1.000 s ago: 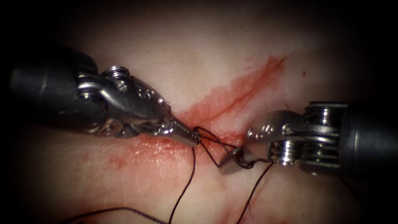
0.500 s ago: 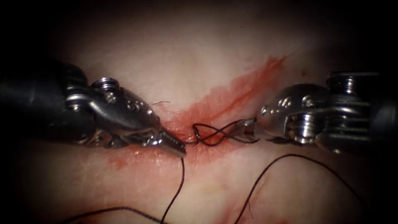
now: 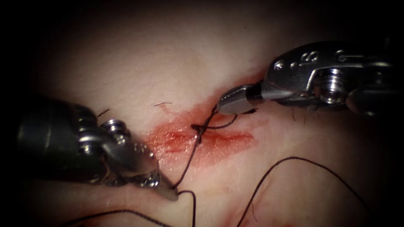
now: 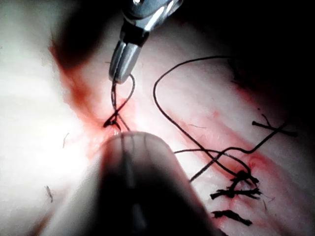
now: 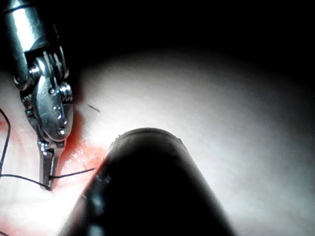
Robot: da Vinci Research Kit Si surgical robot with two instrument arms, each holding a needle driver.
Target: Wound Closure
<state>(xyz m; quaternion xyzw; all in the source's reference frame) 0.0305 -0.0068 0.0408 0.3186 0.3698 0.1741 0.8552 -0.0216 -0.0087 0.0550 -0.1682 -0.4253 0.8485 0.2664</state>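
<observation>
My left tool (image 3: 170, 194) reaches in low on the left side of the cut (image 3: 227, 138), jaws shut on the dark thread (image 3: 187, 166). That strand runs taut up to a knot (image 3: 198, 128) sitting on the cut. My right tool (image 3: 225, 105) is up and to the right of the knot, jaws shut on the short strand that leaves it. The left wrist view has the right tool (image 4: 120, 73) gripping thread above the knot (image 4: 112, 123). In the right wrist view the left tool (image 5: 47, 181) pinches a taut thread (image 5: 74, 173).
Red fluid (image 3: 176, 141) stains the tissue (image 3: 168, 63) around the cut. A long slack thread (image 3: 294, 158) arcs across the lower right tissue. Older knots with cut thread ends (image 4: 236, 189) lie further along the cut. Loose thread (image 3: 126, 211) trails below the left tool.
The tools have drawn apart: the left went down and left, the right up and right. The open loops between them have shrunk, but one still stands open between the knot and the right tool.
</observation>
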